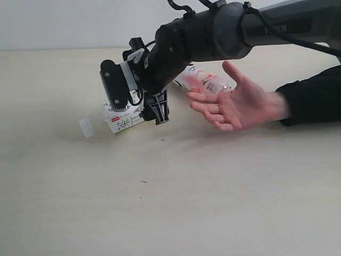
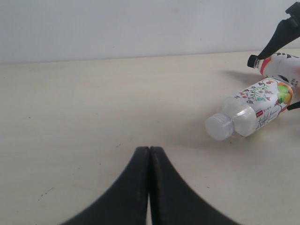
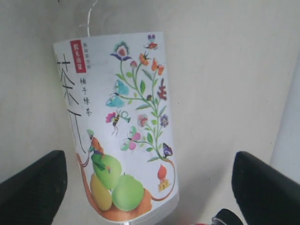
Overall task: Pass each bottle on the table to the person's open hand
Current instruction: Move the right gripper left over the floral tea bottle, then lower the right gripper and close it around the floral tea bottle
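A floral white bottle [image 1: 123, 121] with fruit on its label lies on its side on the table [image 1: 160, 202], its clear cap [image 1: 86, 127] pointing left. My right gripper [image 1: 137, 113] hangs right over it, open. In the right wrist view the floral bottle [image 3: 122, 131] lies between the two spread fingers [image 3: 33, 187], with a gap on each side. A pink bottle [image 1: 205, 81] with a black cap [image 2: 253, 61] lies behind the person's open hand [image 1: 240, 104], which rests palm up at the right. My left gripper [image 2: 149, 150] is shut and empty, well short of the floral bottle [image 2: 255, 108].
The right arm [image 1: 234, 29] reaches in from the upper right, passing above the person's fingers. The person's black sleeve [image 1: 314, 96] lies along the right edge. A pale wall [image 1: 80, 24] stands behind the table.
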{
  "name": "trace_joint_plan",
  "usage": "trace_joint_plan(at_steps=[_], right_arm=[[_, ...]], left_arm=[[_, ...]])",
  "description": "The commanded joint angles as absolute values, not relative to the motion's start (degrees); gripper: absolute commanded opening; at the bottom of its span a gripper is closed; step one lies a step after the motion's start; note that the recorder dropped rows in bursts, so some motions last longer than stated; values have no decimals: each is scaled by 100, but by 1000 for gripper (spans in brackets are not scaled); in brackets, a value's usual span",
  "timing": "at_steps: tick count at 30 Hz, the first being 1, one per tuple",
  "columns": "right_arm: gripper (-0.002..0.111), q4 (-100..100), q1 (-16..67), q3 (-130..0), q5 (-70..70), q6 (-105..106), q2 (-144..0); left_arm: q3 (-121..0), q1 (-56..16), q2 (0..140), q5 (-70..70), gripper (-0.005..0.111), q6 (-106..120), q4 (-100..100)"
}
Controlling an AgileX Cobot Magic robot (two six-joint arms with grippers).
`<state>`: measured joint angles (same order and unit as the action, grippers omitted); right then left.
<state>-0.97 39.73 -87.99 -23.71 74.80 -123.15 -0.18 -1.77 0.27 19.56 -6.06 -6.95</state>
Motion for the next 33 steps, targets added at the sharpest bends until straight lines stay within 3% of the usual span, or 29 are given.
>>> trace_joint_plan(at_steps=[1,33], right_arm=[[90,-156,3995,-8835,-2297,7421,-12301],[90,-88,3995,-8835,-2530,6883,-12141]], left_arm=[[0,-163,0,1914,2,-629,-723],[0,-163,0,1914,2,-629,-723]])
